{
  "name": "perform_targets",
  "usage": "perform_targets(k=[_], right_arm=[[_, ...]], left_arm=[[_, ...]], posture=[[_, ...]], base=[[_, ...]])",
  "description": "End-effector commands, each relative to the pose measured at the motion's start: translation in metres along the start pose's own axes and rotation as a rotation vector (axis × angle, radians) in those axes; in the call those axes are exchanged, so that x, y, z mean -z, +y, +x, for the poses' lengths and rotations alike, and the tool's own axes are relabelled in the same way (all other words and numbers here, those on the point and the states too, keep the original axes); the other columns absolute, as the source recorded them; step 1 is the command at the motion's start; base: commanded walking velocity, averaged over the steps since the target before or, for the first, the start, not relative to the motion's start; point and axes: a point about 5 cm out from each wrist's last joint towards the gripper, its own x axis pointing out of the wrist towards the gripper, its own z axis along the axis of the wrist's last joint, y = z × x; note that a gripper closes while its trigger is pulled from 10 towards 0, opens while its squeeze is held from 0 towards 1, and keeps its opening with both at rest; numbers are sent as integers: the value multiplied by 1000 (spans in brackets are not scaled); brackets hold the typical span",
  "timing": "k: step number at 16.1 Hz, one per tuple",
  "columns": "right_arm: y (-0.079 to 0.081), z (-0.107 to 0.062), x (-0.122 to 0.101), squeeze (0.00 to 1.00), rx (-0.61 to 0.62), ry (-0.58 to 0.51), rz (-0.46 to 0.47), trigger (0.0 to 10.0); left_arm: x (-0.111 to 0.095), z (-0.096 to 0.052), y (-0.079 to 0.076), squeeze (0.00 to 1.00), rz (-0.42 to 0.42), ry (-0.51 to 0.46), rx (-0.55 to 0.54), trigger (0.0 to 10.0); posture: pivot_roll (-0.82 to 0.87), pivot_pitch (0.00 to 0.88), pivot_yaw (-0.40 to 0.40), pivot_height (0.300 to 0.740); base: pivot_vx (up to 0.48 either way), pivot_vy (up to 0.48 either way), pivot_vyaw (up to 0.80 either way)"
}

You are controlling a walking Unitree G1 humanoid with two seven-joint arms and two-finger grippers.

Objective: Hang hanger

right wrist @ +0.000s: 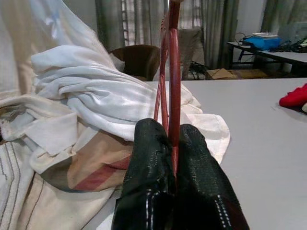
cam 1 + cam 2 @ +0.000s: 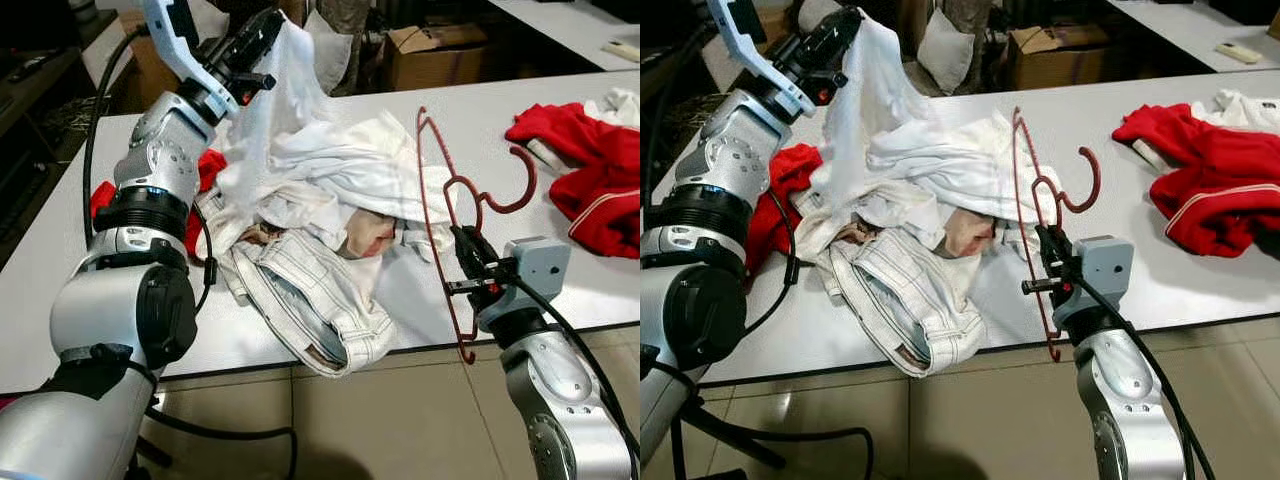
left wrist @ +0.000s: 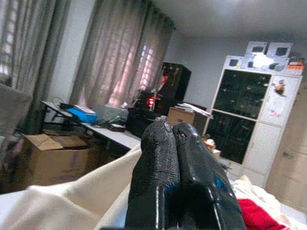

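My right gripper pinches the thin red wire hanger upright just beside the heap of white clothes, while my left gripper, clamped on a white cloth garment, lifts it above that heap, probably to open it for the hanger.

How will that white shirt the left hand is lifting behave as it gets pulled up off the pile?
The white shirt is probably floppy: it drapes in folds from the left hand, which is shut on it. It likely drags neighbours, since its lower part lies tangled in the clothes pile. It seems light, rising from one pinch. The right hand grips the red hanger.
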Motion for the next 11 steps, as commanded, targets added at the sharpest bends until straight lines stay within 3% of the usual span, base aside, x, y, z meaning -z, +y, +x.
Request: perform_targets(k=[1, 4, 5, 9, 11], right_arm=[[-1, 0, -4, 0, 18, -24, -7, 10000], [-3, 1, -6, 0, 30, -39, -1, 10000], [-3, 1, -6, 0, 32, -40, 0, 10000], [-4, 4, -6, 0, 52, -59, 11, 10000], [-5, 5, -7, 0, 66, -69, 14, 10000]], left_arm=[[-13, 7, -9, 0, -23, -53, 49, 0], [-50, 23, -26, 0, -52, -185, 116, 0], [-53, 24, -27, 0, -52, -194, 122, 0], [-114, 38, -62, 0, -37, -355, 291, 0], [-119, 40, -69, 0, -20, -348, 331, 0]], posture=[[-180, 0, 114, 740], [-179, 0, 120, 740], [-179, 0, 120, 740], [-176, 0, 138, 740], [-181, 0, 157, 740]], base=[[0, 0, 0], [0, 0, 0], [0, 0, 0], [0, 0, 0], [0, 0, 0]])
